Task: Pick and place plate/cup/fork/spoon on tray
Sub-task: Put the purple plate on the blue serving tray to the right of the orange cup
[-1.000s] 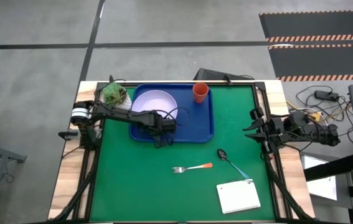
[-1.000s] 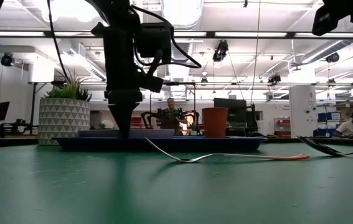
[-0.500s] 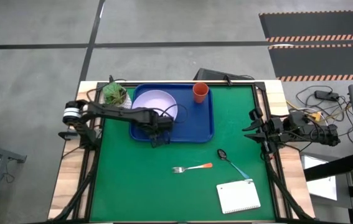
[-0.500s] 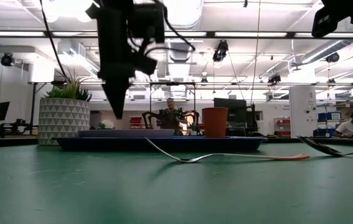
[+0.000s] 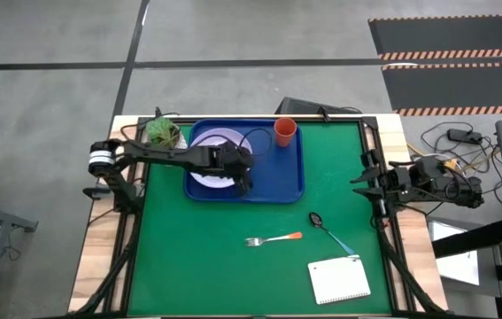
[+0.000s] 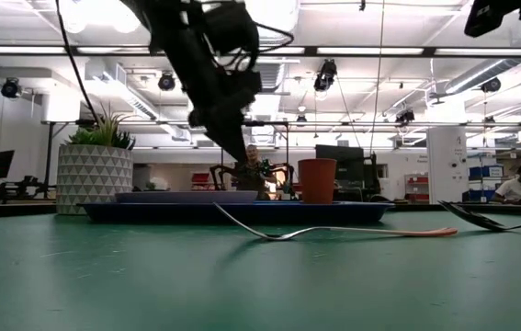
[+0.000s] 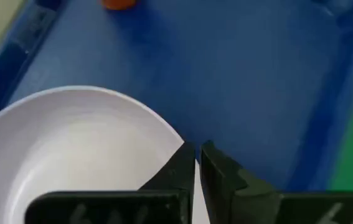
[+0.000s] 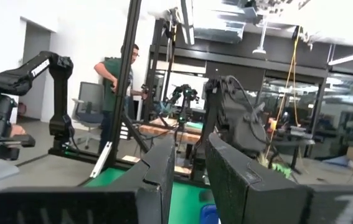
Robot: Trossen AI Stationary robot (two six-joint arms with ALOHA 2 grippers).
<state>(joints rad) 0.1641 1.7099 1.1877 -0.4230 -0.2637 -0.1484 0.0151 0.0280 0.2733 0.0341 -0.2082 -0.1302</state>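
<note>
The lavender plate (image 5: 206,142) lies in the left half of the blue tray (image 5: 277,173), and the orange-red cup (image 5: 285,131) stands upright in the tray's far right corner. The fork (image 5: 273,238) and the spoon (image 5: 332,233) lie on the green mat near the tray. My left gripper (image 5: 247,182) is shut and empty, tipped over the plate's right edge (image 7: 164,134) and clear above the tray in the low view (image 6: 242,156). My right gripper (image 5: 363,184) waits open at the table's right edge.
A white pot with a green plant (image 5: 164,135) stands at the tray's far left corner. A white spiral notepad (image 5: 339,280) lies at the near right of the mat. A person (image 8: 117,81) stands in the room beyond the table.
My left gripper has risen from the tray's near edge beside the plate, gone toward the table's far and right side over the tray, and tipped from pointing straight down to a slant. The plate has stayed in the tray.
</note>
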